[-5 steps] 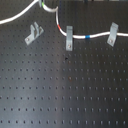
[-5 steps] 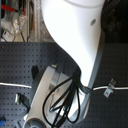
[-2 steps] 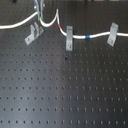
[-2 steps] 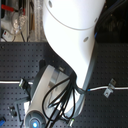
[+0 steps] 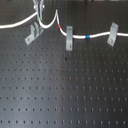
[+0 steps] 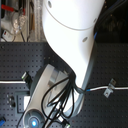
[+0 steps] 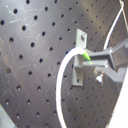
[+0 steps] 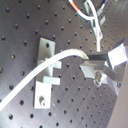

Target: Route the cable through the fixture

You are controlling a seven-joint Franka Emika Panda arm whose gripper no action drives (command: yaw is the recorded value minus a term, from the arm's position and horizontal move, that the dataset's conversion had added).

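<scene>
In the first exterior view, the white cable point(image 5: 15, 24) runs from the left up to my gripper point(image 5: 39, 15), which is shut on it at its green band. The silver fixture point(image 5: 33, 34) stands just below the gripper. Past the grip the cable dips, rises, then passes a red band to a narrow clip point(image 5: 69, 39). In the first wrist view the fingertips point(image 7: 100, 57) pinch the green band beside the fixture point(image 7: 79, 62). The second wrist view shows the cable point(image 8: 30, 80) crossing the fixture point(image 8: 46, 72). I cannot tell whether it sits in the slot.
A second narrow clip point(image 5: 113, 34) holds the cable at the first exterior view's right, past a blue band point(image 5: 89, 37). The black perforated board point(image 5: 65, 90) spreads below. In the second exterior view, the white arm point(image 6: 70, 30) and its black hoses hide most of the scene; one clip point(image 6: 111, 88) shows.
The gripper has carried the held stretch of cable a little closer to the fixture. The clips and the cable between them have stayed put.
</scene>
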